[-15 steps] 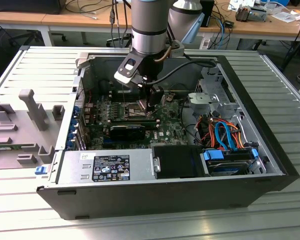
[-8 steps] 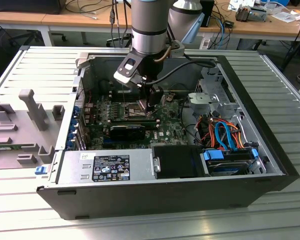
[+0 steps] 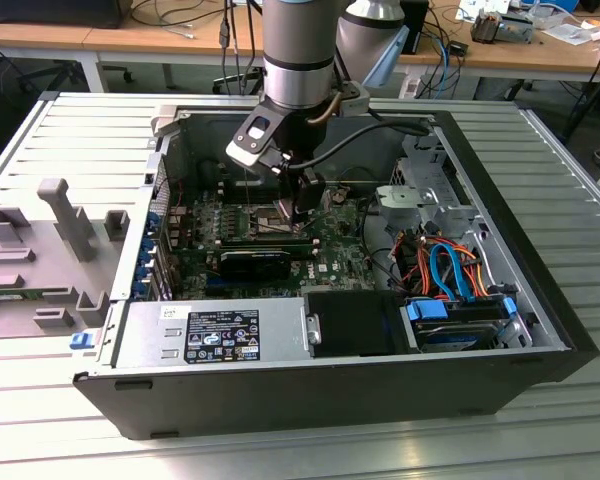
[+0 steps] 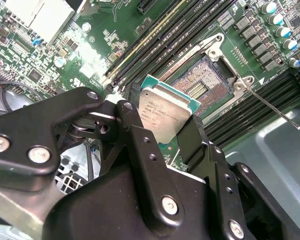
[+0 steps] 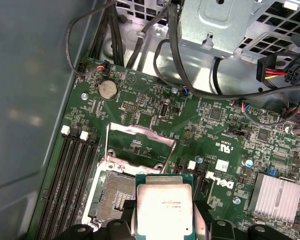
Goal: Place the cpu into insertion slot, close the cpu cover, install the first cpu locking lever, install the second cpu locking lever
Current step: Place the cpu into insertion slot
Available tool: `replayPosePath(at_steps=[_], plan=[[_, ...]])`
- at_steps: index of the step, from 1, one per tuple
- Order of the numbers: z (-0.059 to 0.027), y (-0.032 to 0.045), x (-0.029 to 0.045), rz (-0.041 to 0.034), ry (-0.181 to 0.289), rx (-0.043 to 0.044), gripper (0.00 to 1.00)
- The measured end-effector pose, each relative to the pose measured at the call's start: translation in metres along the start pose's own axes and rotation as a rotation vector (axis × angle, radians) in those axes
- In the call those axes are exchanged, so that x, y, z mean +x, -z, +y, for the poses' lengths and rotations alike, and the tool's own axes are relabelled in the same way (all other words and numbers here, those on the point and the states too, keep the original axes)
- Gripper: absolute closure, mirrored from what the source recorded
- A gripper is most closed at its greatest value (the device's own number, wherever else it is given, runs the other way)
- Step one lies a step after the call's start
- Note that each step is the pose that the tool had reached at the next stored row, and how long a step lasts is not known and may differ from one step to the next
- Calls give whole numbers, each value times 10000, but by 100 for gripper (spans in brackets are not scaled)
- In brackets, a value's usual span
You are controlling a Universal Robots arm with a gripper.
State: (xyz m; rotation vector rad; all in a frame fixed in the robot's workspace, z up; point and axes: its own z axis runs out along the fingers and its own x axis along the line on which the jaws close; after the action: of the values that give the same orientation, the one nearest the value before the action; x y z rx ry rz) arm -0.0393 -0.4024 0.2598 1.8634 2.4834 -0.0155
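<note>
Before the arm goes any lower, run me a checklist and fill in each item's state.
1. cpu held firmly: ok. The gripper is shut on two opposite edges in both wrist views.
2. insertion slot open and bare: ok. Its dark centre is exposed with nothing in it.
3. cpu cover out of the way: ok. It is swung open beside the slot.
4. locking lever released: ok. The thin rod stands free of the slot.
5. cpu square over the slot: not yet. It hangs off to one side, unseated.
6. cpu corner orientation: cannot tell.
</note>
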Motion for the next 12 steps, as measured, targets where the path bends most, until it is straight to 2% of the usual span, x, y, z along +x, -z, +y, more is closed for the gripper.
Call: replayPosePath(at_steps=[12], plan=[[0, 0, 0, -5, -267, 10, 46]])
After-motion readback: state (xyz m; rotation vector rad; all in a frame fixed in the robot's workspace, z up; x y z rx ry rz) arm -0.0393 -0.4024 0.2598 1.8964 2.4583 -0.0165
